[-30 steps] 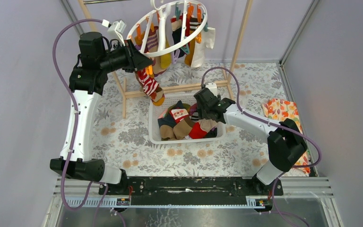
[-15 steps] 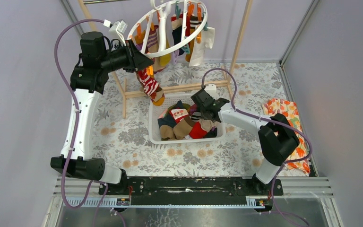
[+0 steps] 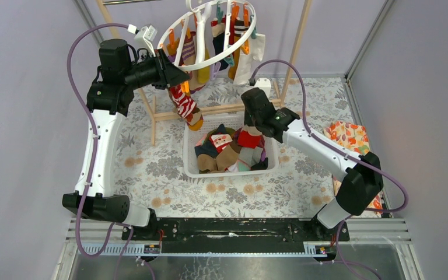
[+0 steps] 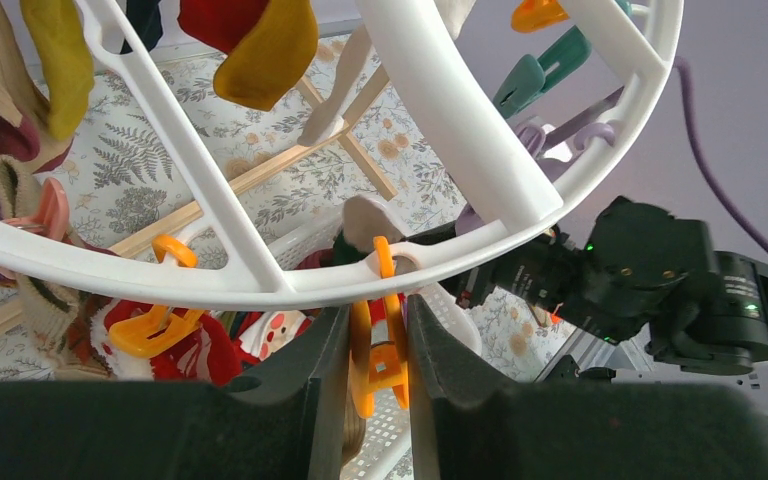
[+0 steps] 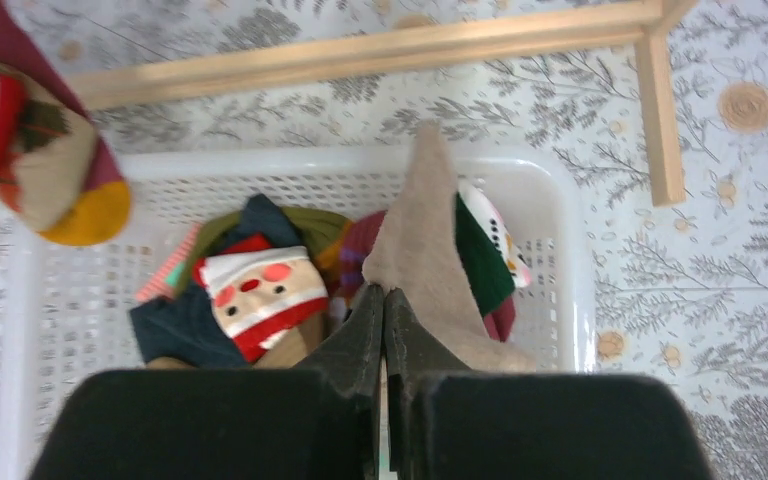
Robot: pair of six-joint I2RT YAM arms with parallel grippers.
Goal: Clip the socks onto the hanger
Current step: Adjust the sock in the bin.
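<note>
- Socks (image 3: pixel 221 143), small mixed-colour fabric ones, fill the white slotted plastic basket (image 3: pixel 186 157) at mid-frame; others hang from the large white round plastic ring hanger (image 3: pixel 204 65), upper centre.
- Left claw (image 4: pixel 378 325) clenches an orange plastic clip (image 4: pixel 390 385) under the ring, likely opening it.
- Right claw (image 5: pixel 384 300), pinched tight, holds a tan fabric sock (image 5: pixel 422 235) above the basket.

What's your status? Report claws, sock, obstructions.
Left claw shut on orange clip at hanger rim. Right claw shut on tan sock, above basket. No block seen.
</note>
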